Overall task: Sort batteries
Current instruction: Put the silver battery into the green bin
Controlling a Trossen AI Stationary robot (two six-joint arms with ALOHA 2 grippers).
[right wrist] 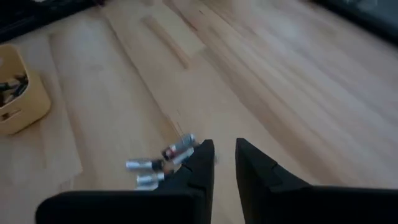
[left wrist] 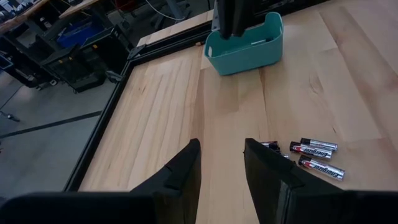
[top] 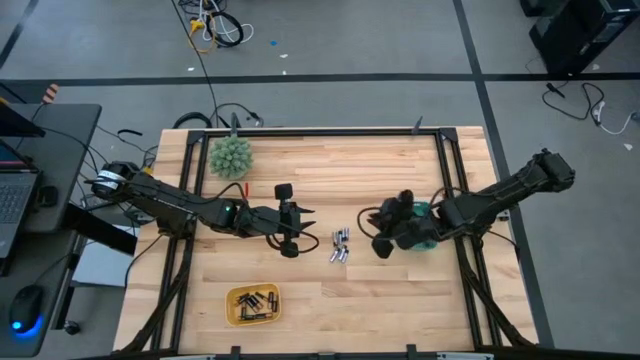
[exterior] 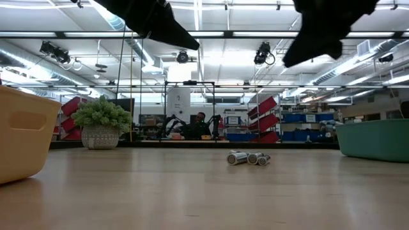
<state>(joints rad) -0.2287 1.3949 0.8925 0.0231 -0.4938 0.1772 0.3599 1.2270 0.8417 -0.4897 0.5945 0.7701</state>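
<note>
My left hand (top: 305, 228) and right hand (top: 379, 232), both empty with fingers parted, hover either side of loose batteries (top: 340, 245) mid-surface (top: 400, 290).

Silvery-and-black batteries (top: 340, 246), a yellow tray (top: 253, 305), a teal bin (left wrist: 244, 45), a green potted plant (top: 230, 156).
</note>
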